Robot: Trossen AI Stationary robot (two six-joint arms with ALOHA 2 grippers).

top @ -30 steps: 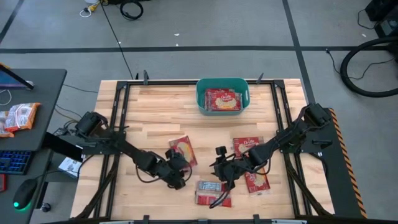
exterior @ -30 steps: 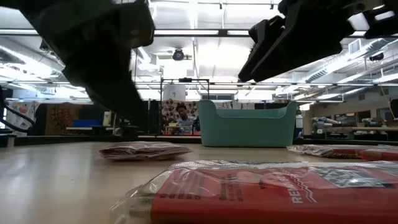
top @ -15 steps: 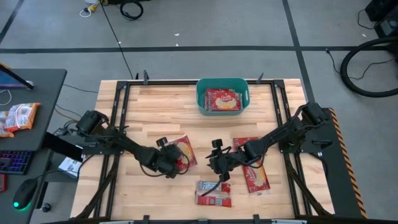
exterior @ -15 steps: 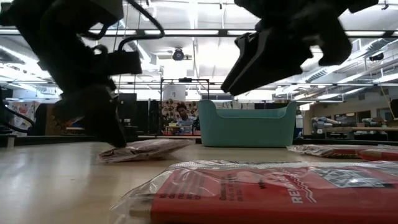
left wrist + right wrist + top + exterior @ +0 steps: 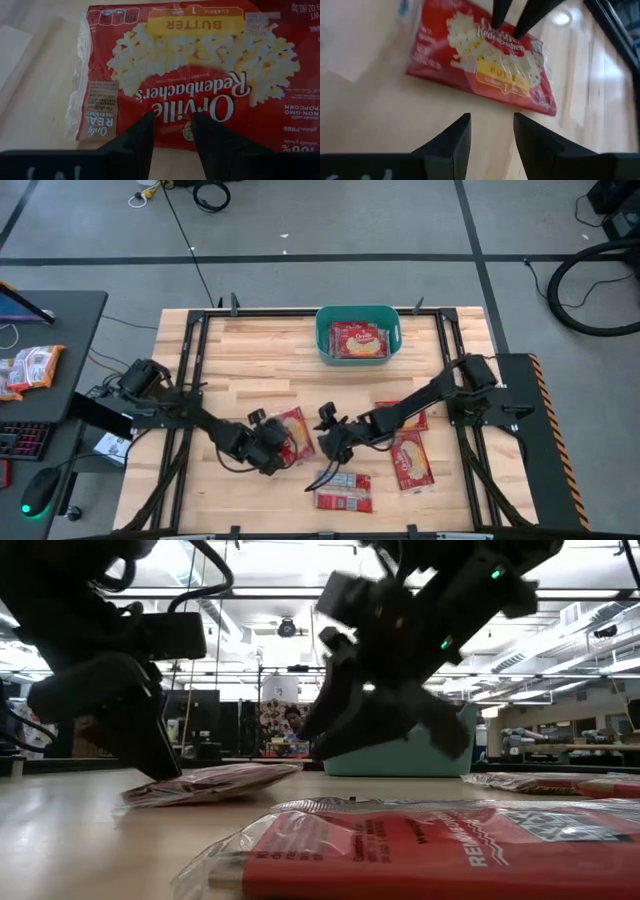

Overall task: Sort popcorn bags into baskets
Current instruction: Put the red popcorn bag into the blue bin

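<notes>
A red popcorn bag point(image 5: 297, 430) with a cream-yellow oval lies near the table's middle, also seen in the left wrist view point(image 5: 200, 75) and the right wrist view point(image 5: 480, 65). My left gripper point(image 5: 280, 444) point(image 5: 173, 122) is open, with its fingertips down on this bag's left edge. My right gripper point(image 5: 322, 442) point(image 5: 490, 120) is open above bare wood just right of the same bag, touching nothing. The teal basket point(image 5: 322, 330) point(image 5: 400, 745) stands at the far edge with bags point(image 5: 360, 340) inside. My left gripper has both fingertips point(image 5: 150, 125) on the popcorn bag's edge below the printed brand name point(image 5: 172, 107), slanting down from the table's left. In the low view that end point(image 5: 135, 800) is down on the wood and the opposite end point(image 5: 285, 770) is raised. Whether it pinches the edge, I cannot tell.
More bags lie on the wood: one point(image 5: 410, 460) right of centre, one point(image 5: 403, 412) partly under the right arm, and one showing its grey back point(image 5: 343, 490) near the front edge point(image 5: 430, 850). Black frame rails point(image 5: 190, 360) run along the sides. A desk point(image 5: 40, 380) stands to the left.
My left gripper has moved slightly left and toward the far side and come down onto the bag's left edge; the bag now lies tilted, its other end raised. My right gripper has travelled toward the table's left, close to the same bag.
</notes>
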